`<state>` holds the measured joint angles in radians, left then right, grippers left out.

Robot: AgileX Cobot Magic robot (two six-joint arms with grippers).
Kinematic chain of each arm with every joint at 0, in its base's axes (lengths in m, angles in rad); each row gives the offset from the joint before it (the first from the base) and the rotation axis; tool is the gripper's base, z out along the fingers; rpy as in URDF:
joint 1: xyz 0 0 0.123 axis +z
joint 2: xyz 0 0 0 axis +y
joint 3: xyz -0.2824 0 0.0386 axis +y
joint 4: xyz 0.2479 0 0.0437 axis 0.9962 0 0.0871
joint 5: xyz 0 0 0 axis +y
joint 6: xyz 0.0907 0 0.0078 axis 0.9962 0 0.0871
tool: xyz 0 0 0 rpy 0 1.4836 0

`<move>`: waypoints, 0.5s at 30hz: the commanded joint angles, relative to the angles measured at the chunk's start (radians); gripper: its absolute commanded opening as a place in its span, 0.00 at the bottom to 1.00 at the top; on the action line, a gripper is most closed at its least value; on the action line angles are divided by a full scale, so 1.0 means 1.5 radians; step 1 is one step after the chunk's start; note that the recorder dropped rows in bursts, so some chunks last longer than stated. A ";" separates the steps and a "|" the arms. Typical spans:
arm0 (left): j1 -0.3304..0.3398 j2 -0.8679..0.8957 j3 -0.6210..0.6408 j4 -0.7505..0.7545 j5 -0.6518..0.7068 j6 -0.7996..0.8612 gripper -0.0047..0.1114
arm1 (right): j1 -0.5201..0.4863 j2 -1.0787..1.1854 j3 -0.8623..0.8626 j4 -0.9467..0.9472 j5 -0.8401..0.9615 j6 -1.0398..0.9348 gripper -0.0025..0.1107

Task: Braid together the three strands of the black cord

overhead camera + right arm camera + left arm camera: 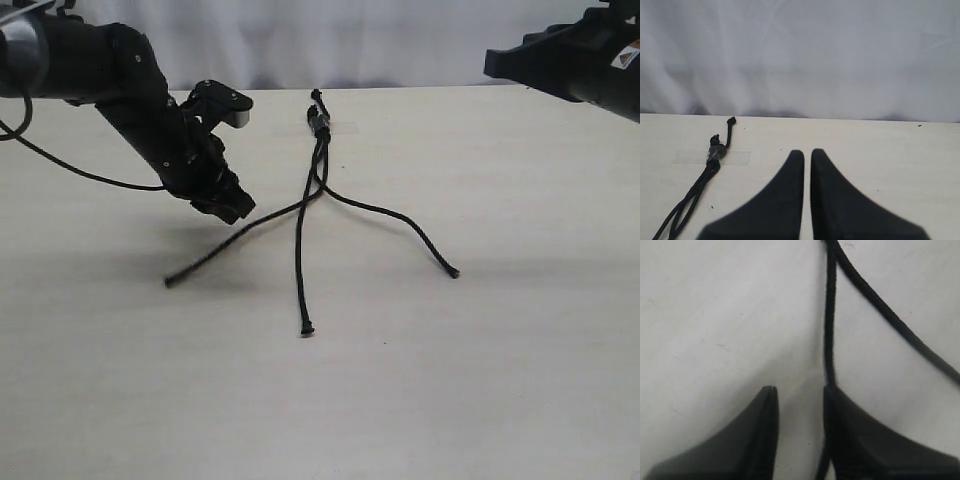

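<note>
The black cord's knot (318,122) lies at the table's far middle under a clear tape strip (343,127). From it three strands fan toward the front: the left strand (205,259), the middle strand (299,270) and the right strand (400,216). My left gripper (233,208) is low over the left strand. In the left wrist view it (799,394) is open, and that strand (829,330) runs between the fingers along the inner face of one finger (840,410). A second strand (890,320) passes beside it. My right gripper (807,152) is shut on nothing, held high and away from the knot (715,150).
The pale wooden table (500,380) has a white cloth backdrop (380,40) behind its far edge. The right arm (575,60) hangs at the upper right. A smooth black arm cable (70,165) droops by the left arm.
</note>
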<state>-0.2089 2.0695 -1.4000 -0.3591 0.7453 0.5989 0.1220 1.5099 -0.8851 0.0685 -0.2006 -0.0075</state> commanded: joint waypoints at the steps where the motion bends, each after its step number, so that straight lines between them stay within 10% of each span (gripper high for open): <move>1: -0.001 -0.002 0.002 -0.008 -0.011 0.003 0.44 | -0.003 0.000 0.002 0.000 -0.003 -0.003 0.06; 7: 0.016 -0.035 0.002 -0.051 -0.045 0.047 0.30 | -0.003 0.000 -0.023 -0.001 0.083 -0.003 0.06; 15: 0.082 -0.210 0.089 -0.395 -0.048 0.367 0.04 | 0.108 0.042 -0.141 -0.001 0.374 -0.042 0.06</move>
<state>-0.1166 1.8592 -1.3288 -0.7631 0.6741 0.9741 0.2072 1.5318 -1.0478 0.0685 0.2430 -0.0288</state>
